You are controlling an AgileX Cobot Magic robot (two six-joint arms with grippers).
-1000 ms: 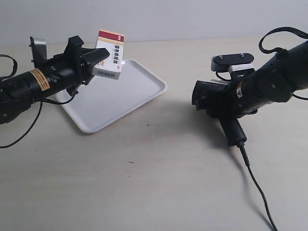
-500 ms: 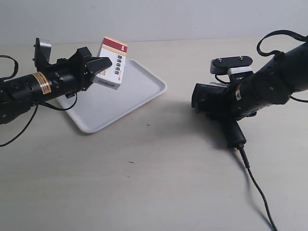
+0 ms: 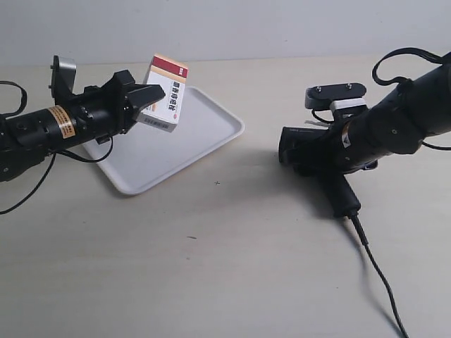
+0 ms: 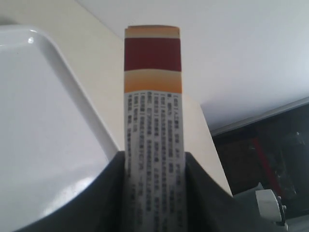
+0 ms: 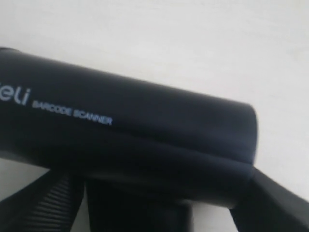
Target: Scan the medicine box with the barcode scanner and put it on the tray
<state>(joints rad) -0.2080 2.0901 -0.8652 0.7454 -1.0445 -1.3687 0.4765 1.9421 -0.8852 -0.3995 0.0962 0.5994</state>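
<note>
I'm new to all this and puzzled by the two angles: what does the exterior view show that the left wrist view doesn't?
Only the exterior view shows both arms, the barcode scanner between the right gripper's open fingers, and its cable. Only the left wrist view shows the medicine box's narrow printed edge up close, clamped in the left gripper. Both show the box and the white tray.
</note>
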